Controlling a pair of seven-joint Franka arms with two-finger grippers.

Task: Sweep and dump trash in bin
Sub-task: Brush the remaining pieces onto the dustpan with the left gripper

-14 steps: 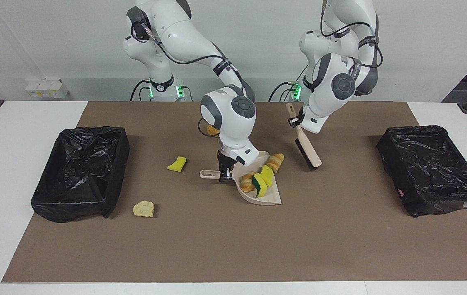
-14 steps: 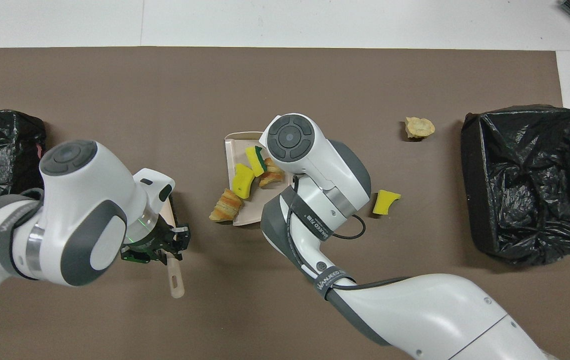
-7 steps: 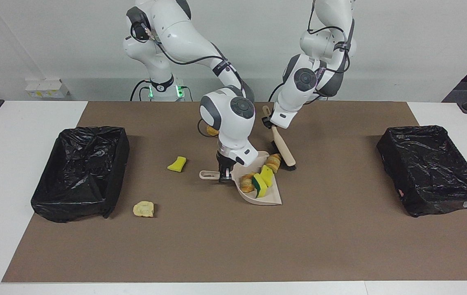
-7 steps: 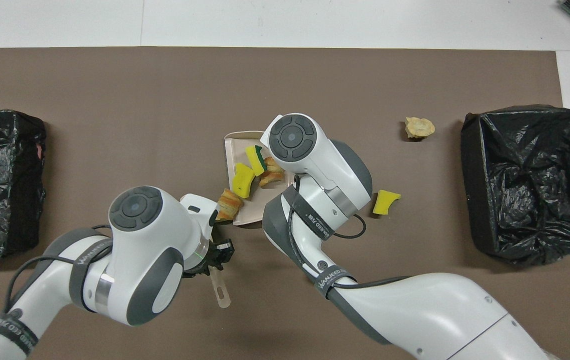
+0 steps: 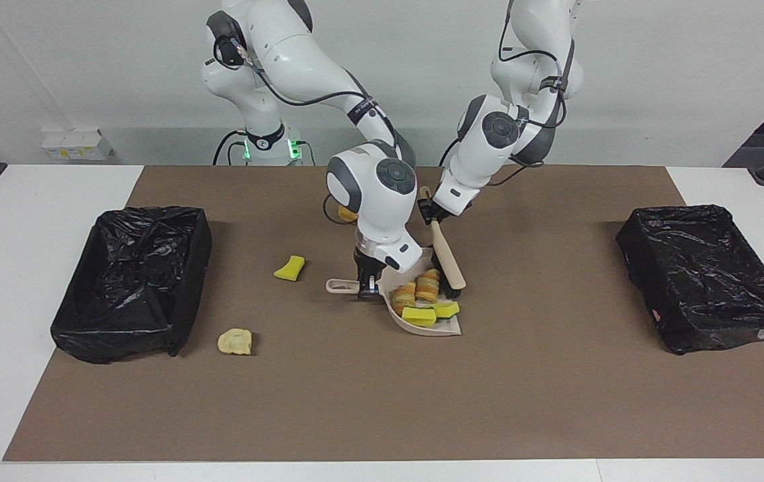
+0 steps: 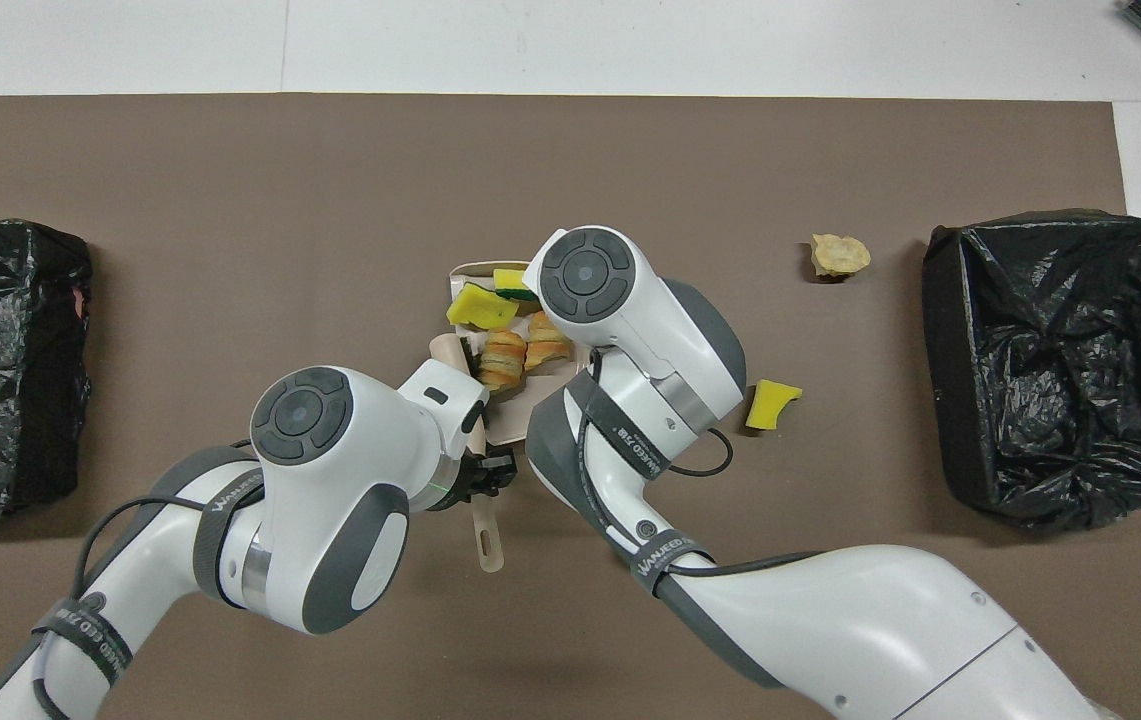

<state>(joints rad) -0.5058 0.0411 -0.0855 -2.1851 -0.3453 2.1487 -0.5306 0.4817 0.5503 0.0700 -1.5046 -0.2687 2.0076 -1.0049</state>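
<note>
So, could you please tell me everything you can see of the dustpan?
The dustpan is a beige, plastic-looking scoop with a flat tray, raised walls and a thin handle ending in a hanging hole. It lies on the brown mat mid-table. The right pincer is shut on its handle. In it sit two yellow sponges and two bread lumps. The brush, held by the left pincer, has its bristles at the pan's mouth.

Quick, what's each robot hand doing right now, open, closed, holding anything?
Left gripper: closed on the brush.
Right gripper: closed on the dustpan handle.
</note>
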